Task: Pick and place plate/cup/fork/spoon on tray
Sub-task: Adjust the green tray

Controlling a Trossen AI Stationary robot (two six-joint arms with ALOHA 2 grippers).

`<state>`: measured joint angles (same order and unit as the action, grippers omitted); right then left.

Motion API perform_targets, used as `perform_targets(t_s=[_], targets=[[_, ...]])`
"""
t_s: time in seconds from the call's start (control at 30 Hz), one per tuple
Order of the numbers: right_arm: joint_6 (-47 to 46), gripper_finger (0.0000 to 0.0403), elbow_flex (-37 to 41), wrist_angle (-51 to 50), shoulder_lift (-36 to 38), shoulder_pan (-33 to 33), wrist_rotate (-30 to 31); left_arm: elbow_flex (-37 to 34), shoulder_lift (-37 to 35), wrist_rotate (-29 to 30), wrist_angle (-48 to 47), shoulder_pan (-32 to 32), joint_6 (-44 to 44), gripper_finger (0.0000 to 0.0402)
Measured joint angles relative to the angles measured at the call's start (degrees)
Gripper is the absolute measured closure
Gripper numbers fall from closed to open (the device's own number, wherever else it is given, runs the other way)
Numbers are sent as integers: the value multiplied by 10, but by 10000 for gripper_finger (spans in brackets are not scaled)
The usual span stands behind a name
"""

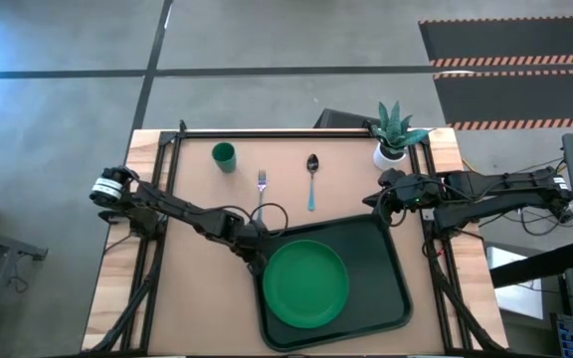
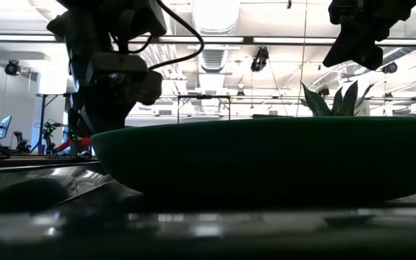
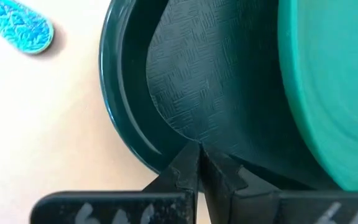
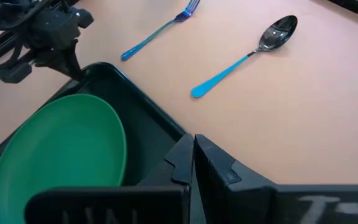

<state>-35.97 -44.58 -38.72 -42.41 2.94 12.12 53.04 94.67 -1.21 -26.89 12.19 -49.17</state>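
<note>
The green plate (image 1: 304, 283) lies flat in the left part of the dark green tray (image 1: 386, 259). On the bare table beyond the tray, the fork (image 1: 262, 187) and spoon (image 1: 311, 179) lie side by side. The cup (image 1: 224, 156) stands upright farther back on the left. My left gripper (image 1: 259, 254) is shut, its tips low over the tray's far-left corner (image 3: 166, 134). My right gripper (image 4: 193, 140) is shut and empty, raised above the tray's far-right corner. My left gripper points steeply down, its shut fingertips (image 3: 188, 163) just inside the rim at the tray's far-left corner (image 4: 104, 70). Whether they touch the tray I cannot tell.
A white pot with a spiky plant (image 1: 394, 139) stands at the table's far right corner, close behind my right arm. The fork's blue handle end (image 3: 17, 28) lies on the table a short way from the tray's corner. Bare tabletop lies left of the tray.
</note>
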Motion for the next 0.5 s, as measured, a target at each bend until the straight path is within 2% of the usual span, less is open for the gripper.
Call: perform_targets(t_s=[0.2,0.4,0.5], targets=[[0,394,0,0,0,0,1,-2,0,0,-25,0,5,401],[0,394,0,3,0,0,1,-3,-1,0,-112,-2,20,401],[0,394,0,2,0,0,1,-3,-9,9,-116,-2,20,401]])
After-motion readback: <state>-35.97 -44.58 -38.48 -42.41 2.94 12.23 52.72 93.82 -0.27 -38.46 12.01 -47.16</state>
